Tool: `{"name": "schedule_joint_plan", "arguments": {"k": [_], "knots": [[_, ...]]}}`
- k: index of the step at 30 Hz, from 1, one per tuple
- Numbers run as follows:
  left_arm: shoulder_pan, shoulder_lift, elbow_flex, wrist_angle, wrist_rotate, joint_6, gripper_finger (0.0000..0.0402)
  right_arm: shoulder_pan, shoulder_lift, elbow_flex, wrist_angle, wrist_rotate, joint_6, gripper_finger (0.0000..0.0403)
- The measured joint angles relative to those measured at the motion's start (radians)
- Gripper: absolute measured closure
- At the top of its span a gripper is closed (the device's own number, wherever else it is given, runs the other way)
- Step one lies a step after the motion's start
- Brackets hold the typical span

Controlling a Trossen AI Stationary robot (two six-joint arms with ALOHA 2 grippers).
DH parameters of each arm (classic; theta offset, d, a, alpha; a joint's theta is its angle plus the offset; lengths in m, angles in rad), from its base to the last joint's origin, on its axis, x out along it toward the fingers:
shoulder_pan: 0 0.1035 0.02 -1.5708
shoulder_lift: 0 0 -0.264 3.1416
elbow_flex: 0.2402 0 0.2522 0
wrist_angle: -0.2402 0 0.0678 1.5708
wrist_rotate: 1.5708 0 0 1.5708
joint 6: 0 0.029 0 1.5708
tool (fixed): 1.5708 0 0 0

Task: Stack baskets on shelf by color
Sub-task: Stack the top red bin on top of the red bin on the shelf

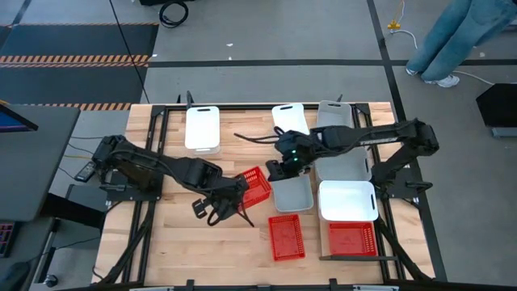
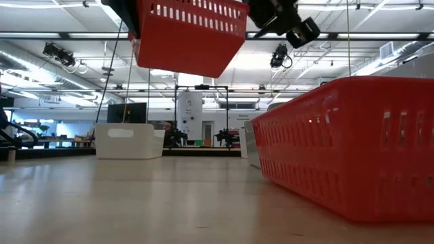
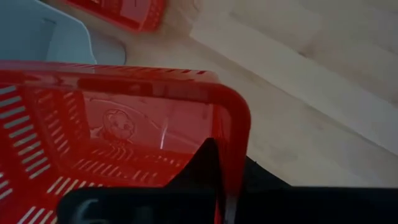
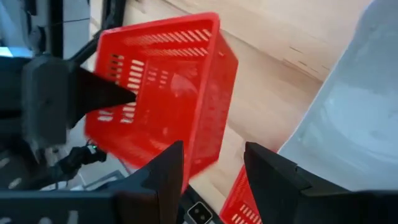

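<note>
My left gripper (image 1: 229, 199) is shut on a red mesh basket (image 1: 257, 186) and holds it in the air over the middle of the table; the low view shows the basket (image 2: 190, 34) tilted, high above the tabletop. My right gripper (image 1: 280, 170) hangs just to the basket's right, over a light grey basket (image 1: 291, 194). It is open, with nothing between its fingers (image 4: 165, 171). The shelf is at the table's right. My left gripper pinches the red basket's wall next to a rounded corner (image 3: 235, 155), one finger (image 3: 202, 165) inside the basket and the other outside. The fingers come from above, slanting from the table's left. The basket is lifted clear and tilted.
Two more red baskets (image 1: 287, 237) (image 1: 351, 238) lie near the front right. White baskets stand at the far left (image 1: 202, 128), far middle (image 1: 291, 119) and right (image 1: 347, 200). Grey ones (image 1: 339, 121) (image 1: 343, 166) sit under the right arm. Bare wood lies at the front left.
</note>
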Motion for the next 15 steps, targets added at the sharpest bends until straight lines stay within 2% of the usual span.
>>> {"name": "schedule_joint_plan", "arguments": {"k": [5, 15], "knots": [[0.000, 0.000, 0.000, 0.001, -0.002, -0.002, 0.0398, -0.003, 0.051, 0.000, 0.064, -0.015, 0.002, 0.0229], [0.000, 0.000, 0.000, 0.012, -0.017, -0.012, 0.0398, -0.002, 0.109, 0.000, 0.063, -0.067, -0.005, 0.0229]]}}
